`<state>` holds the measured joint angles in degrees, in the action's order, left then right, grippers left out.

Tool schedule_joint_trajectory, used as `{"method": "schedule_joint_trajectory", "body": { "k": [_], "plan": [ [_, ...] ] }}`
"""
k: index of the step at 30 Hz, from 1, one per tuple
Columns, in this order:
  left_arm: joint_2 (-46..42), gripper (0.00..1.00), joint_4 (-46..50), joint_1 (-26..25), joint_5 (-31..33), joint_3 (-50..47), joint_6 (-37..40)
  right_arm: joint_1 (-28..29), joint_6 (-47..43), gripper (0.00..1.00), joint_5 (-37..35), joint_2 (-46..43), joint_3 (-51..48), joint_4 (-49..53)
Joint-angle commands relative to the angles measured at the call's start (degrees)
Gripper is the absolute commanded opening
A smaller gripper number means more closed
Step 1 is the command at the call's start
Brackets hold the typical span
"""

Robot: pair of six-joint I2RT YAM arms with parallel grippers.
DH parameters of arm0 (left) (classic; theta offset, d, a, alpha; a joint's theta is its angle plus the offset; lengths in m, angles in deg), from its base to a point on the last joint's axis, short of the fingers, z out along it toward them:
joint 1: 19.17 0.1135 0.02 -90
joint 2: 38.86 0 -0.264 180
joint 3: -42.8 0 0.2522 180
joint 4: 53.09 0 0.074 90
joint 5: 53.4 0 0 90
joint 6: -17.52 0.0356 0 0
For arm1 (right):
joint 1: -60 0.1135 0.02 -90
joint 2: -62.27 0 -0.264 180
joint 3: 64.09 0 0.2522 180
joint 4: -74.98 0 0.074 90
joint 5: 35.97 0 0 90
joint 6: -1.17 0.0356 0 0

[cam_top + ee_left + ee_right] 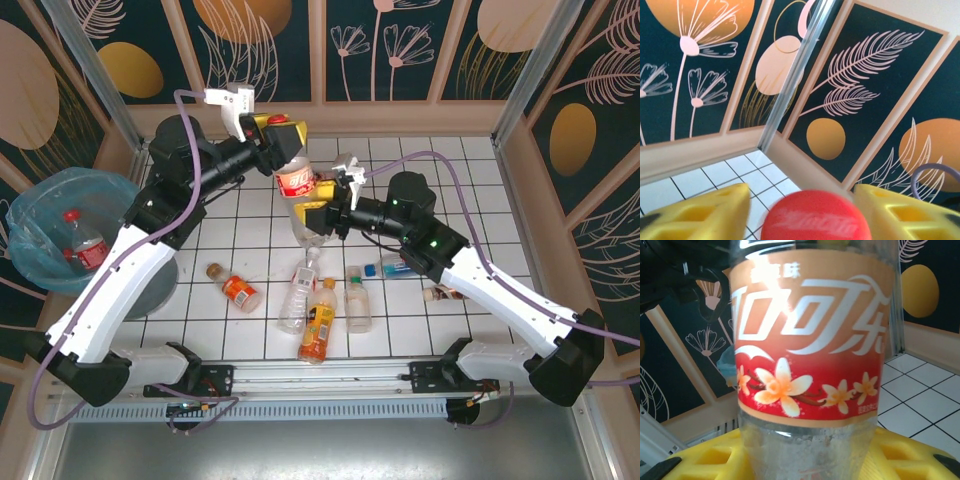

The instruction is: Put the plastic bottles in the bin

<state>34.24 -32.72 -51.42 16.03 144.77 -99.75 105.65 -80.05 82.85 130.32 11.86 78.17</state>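
The right gripper (314, 216) pinches the lower body of a plastic bottle (297, 181) held above the surface (400, 335); the left gripper (281, 128) straddles its red cap (815, 217), jaws spread, evidently for handover toward the bin (28, 262) at far left.

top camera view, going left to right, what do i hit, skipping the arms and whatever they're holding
bin → red-label bottle inside it → orange-label bottle → clear bottle → yellow-orange bottle → pale-label bottle → blue-capped bottle → small bottle
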Motion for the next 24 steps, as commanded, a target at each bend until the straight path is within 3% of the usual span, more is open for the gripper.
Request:
{"method": "schedule_joint_trajectory", "body": {
  "k": [1,4,6,10,12,16,18,21,24],
  "plan": [
    [-1.76,0.37,-1.09,0.26,1.50,1.14,0.16,0.57,-2.09,0.45,2.39,0.81,0.76,-1.97],
    [-2.92,0.15,-0.46,0.27,4.46,1.14,1.35,0.74,-2.12,0.49,2.34,1.15,0.65,-1.82],
    [-3.69,0.03,0.17,0.31,6.47,1.22,2.23,1.08,-2.07,0.58,1.59,1.42,0.69,-2.13],
    [-5.63,0.00,2.40,0.30,15.00,2.46,4.18,2.69,-2.28,0.84,-2.68,2.21,1.83,-3.13],
    [-7.09,0.00,4.08,0.26,22.87,3.27,7.54,3.40,-2.99,0.90,-4.47,2.89,2.92,-3.41],
    [-5.79,0.00,16.39,0.26,54.51,12.72,20.10,4.27,-5.10,0.92,-6.84,5.07,6.20,-1.94],
    [-6.30,0.00,16.10,0.32,67.34,14.13,26.72,4.52,-5.99,0.92,-6.54,6.46,7.85,-0.58],
    [-8.38,0.00,10.36,1.86,80.24,14.22,35.90,4.92,-6.90,0.92,-6.03,8.18,9.45,1.08],
    [-9.14,0.00,6.34,5.56,88.37,14.51,43.67,5.39,-7.52,0.92,-4.50,9.60,10.50,2.22]
  ]
}}
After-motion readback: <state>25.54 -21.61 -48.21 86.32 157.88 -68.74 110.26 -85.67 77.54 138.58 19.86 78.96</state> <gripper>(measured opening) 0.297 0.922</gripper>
